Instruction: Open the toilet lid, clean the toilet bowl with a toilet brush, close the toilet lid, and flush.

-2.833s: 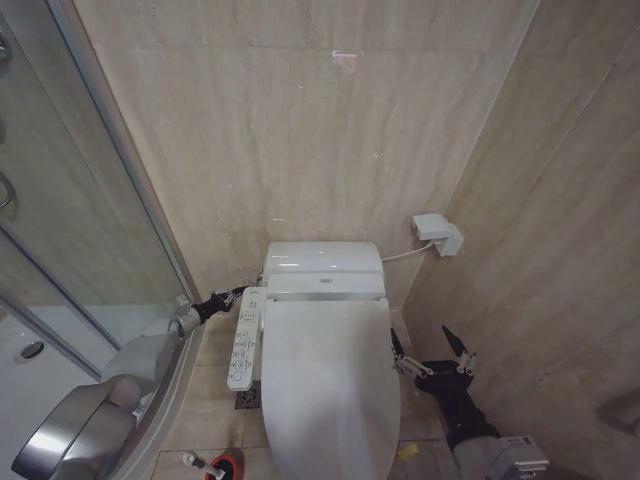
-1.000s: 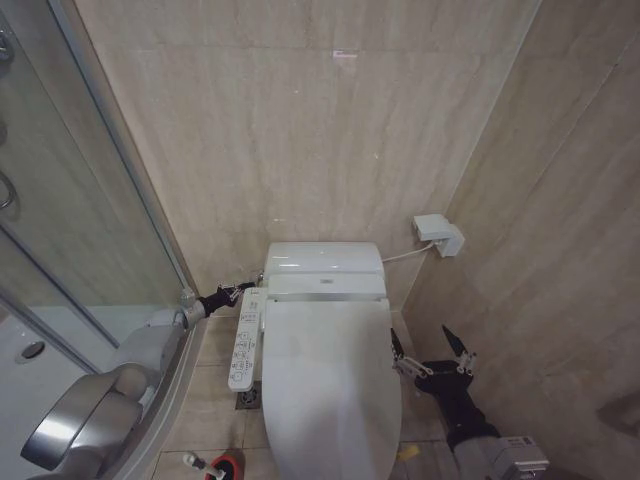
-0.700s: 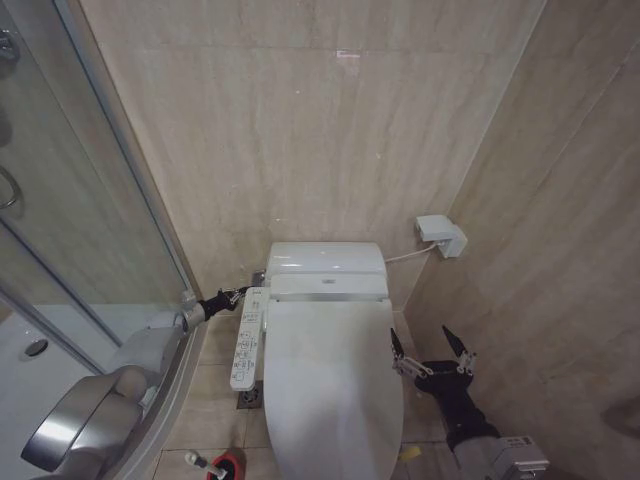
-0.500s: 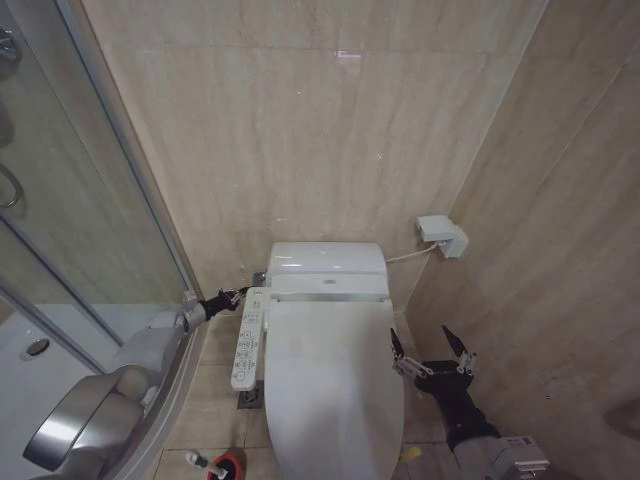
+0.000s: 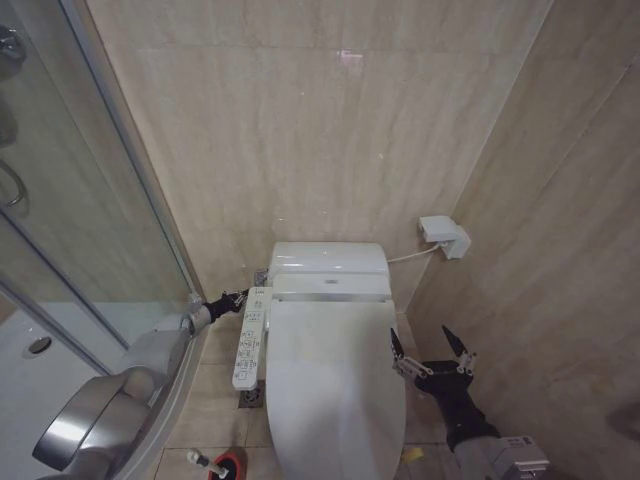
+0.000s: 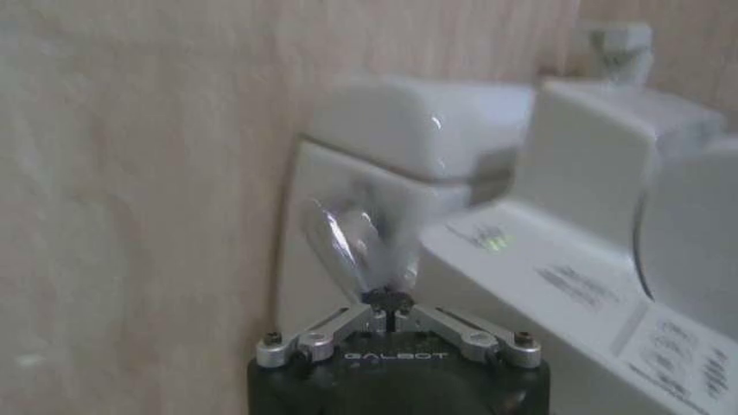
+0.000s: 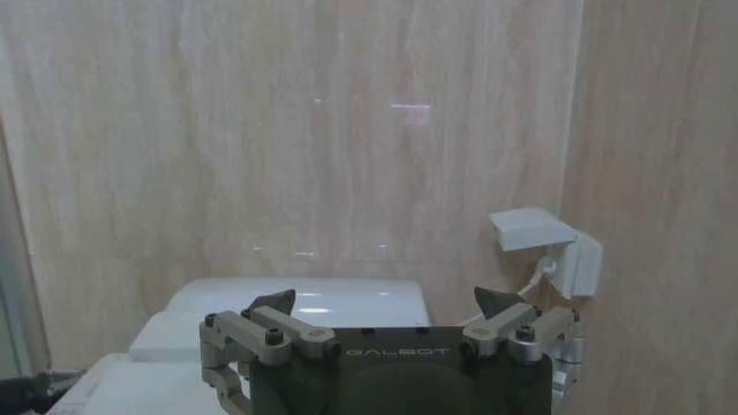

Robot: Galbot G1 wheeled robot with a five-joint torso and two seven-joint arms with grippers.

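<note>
The toilet lid (image 5: 335,390) lies shut, so the toilet bowl is hidden beneath it. My left gripper (image 5: 241,295) reaches in at the left side of the white tank (image 5: 327,258). In the left wrist view this left gripper (image 6: 392,301) is shut, its tips meeting at the lower end of a chrome flush lever (image 6: 349,240) on the tank's side. My right gripper (image 5: 432,350) stands open on the right of the toilet, holding nothing, and its own wrist camera shows the same right gripper (image 7: 384,304) facing the back wall. The toilet brush (image 5: 203,461) lies low on the floor at the left by its red holder (image 5: 231,463).
A white control panel (image 5: 250,340) runs along the toilet's left side. The glass shower enclosure (image 5: 80,250) stands close on the left. A white wall box (image 5: 443,236) with a hose hangs at the right corner. Tiled walls close in behind and to the right.
The camera has shifted a little. My left arm has pushed forward and its gripper has come closer to the tank's left side. The right gripper has stayed put.
</note>
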